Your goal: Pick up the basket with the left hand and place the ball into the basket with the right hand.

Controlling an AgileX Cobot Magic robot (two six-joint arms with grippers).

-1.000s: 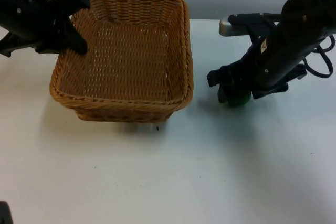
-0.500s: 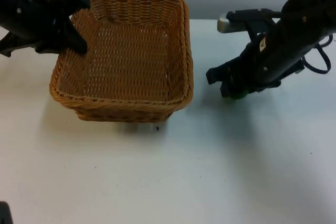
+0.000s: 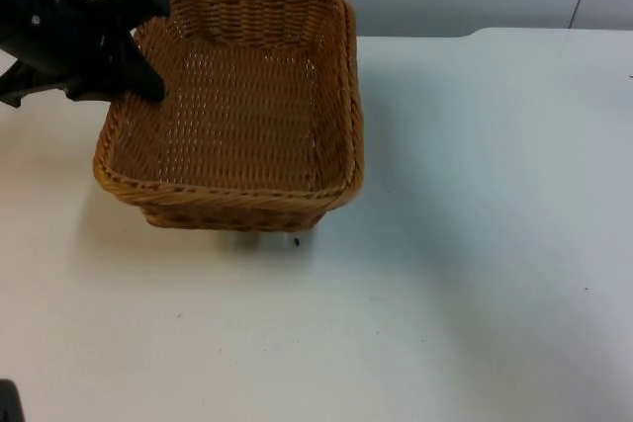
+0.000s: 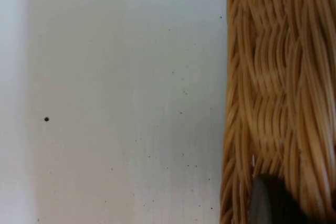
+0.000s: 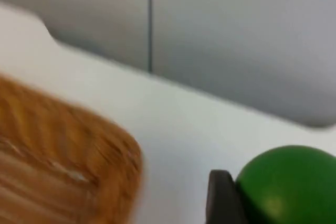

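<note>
The right gripper point(image 5: 247, 203) is gripping the green ball point(image 5: 289, 187), which is sitting tight against the one black fingertip point(image 5: 223, 198) that can be seen; the second finger is hidden behind the ball, so the firmness of the hold is only a guess. Looking past the ball, the right wrist camera is taking in a corner of the wicker basket point(image 5: 63, 156), a strip of white table point(image 5: 178, 119) and the grey partition wall point(image 5: 236, 35), which suggests the ball is being carried above the table and off to one side of the basket, not over its opening. The left gripper point(image 3: 124, 42) is clamping the basket's point(image 3: 237, 106) far left rim, one finger inside and one outside, and the left wrist view is looking down the woven wall point(image 4: 278, 87) with a black fingertip point(image 4: 270, 203) pressed against it and bare table point(image 4: 115, 103) beside it. The basket's underside is casting a shadow, but it appears to be resting on the table. The main risk is the ball being let go before it is truly over the opening, so that it strikes the rim or the table and rolls off. A slack pinch could also drop the smooth ball in transit. Held by one corner alone, the basket could shift or tilt under the landing ball and let it bounce out.
</note>
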